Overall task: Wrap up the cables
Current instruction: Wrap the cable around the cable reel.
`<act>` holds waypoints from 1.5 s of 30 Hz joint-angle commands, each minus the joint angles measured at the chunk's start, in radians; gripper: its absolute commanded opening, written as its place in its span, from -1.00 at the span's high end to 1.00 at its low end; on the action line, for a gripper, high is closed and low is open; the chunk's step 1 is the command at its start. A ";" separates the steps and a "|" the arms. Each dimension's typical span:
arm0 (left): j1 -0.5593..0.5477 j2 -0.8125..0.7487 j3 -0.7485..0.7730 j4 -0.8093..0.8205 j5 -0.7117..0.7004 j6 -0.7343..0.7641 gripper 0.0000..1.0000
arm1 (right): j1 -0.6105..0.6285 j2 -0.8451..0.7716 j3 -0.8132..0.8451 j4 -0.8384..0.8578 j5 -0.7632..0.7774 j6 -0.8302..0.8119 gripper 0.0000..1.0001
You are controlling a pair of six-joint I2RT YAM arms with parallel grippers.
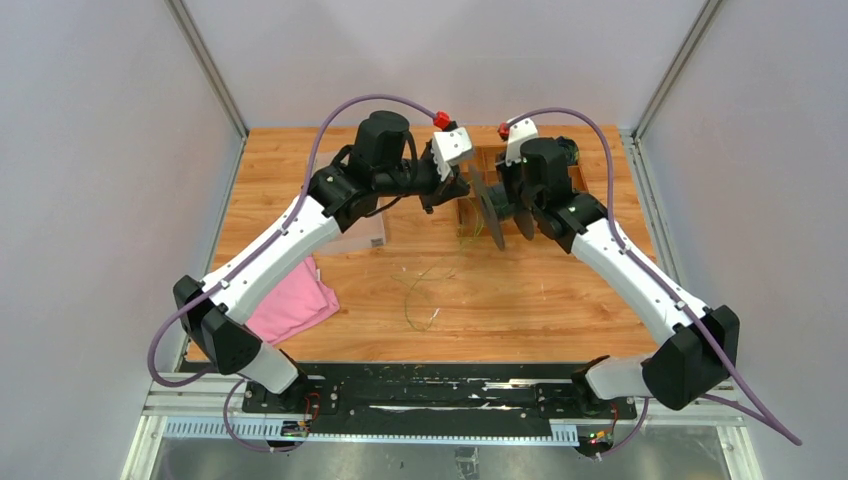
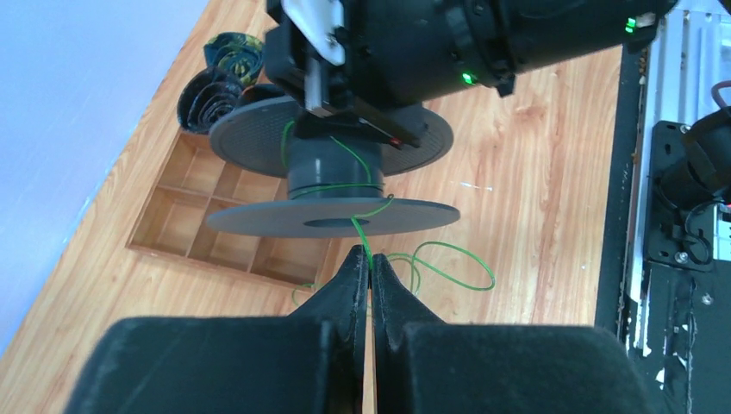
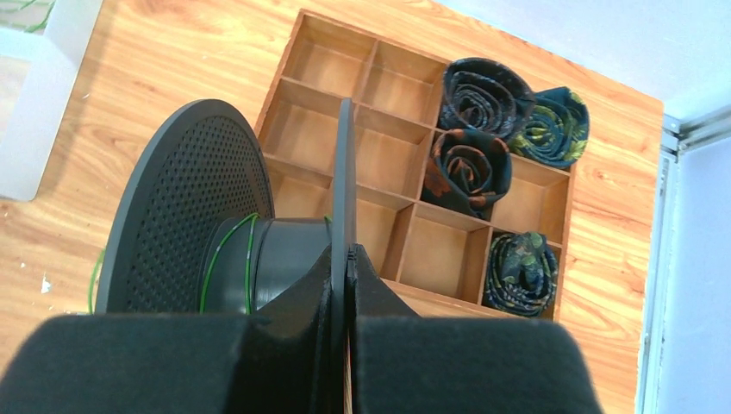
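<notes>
step: winding | left end effector (image 2: pixel 371 261) pinches green cable (image 2: pixel 359 231) beside black spool (image 2: pixel 332 168) | right end effector (image 3: pixel 346 252) clamps its flange | next: loop round hub, taut

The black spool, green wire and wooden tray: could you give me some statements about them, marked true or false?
1. The right gripper clamps a flange of the black spool. True.
2. The left gripper is open and empty. False: it is shut on the green wire.
3. A few turns of wire circle the spool's core. True.
4. Every compartment of the wooden tray holds rolled ties. False: many are empty; the ties fill only some at one side.
5. All the wire is wound up. False: some lies loose on the table.
</notes>
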 commanded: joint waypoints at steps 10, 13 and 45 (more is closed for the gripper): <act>0.091 0.046 0.053 0.020 -0.031 -0.027 0.99 | 0.030 -0.108 -0.114 0.085 -0.163 -0.106 0.99; 0.104 0.057 0.057 0.001 -0.051 -0.003 0.99 | 0.029 -0.133 -0.134 0.082 -0.216 -0.131 0.99; 0.187 0.121 -0.066 -0.064 -0.196 0.291 0.99 | -0.103 -0.229 -0.095 -0.001 -0.648 -0.096 0.99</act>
